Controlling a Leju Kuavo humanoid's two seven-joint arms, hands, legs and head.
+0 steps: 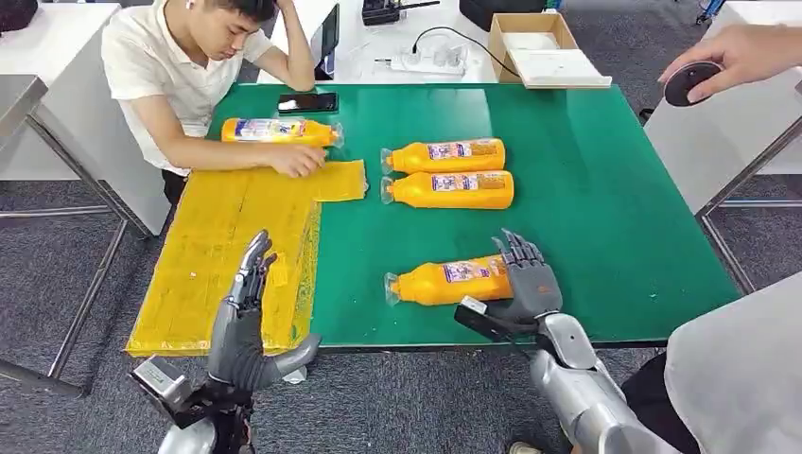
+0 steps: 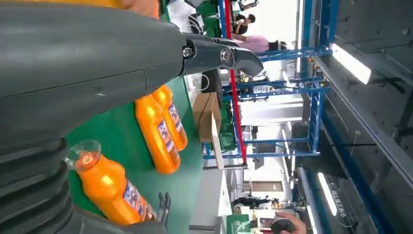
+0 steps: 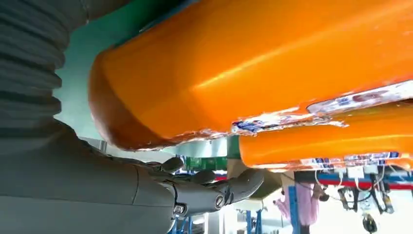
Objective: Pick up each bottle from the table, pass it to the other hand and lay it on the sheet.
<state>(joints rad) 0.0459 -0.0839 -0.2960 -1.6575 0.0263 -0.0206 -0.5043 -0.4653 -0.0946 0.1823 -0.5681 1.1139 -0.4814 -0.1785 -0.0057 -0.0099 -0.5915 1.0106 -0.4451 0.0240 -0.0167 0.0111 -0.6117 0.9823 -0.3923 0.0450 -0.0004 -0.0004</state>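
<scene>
Four bottles on the green table. Left to right: left hand hovers above the near edge of the yellow sheet, fingers straight and apart, holding nothing. One bottle lies at the sheet's far end beyond a person's forearm. Two bottles lie side by side mid-table, well apart from both hands. The nearest bottle lies on its side, long axis across the table, cap toward the sheet, base at the right hand. Right hand is the nearer one — its fingers spread over the base end, thumb above it in the wrist view. The grip has not closed; it looks like contact only. Next move likely turns on closing around that base.
</scene>
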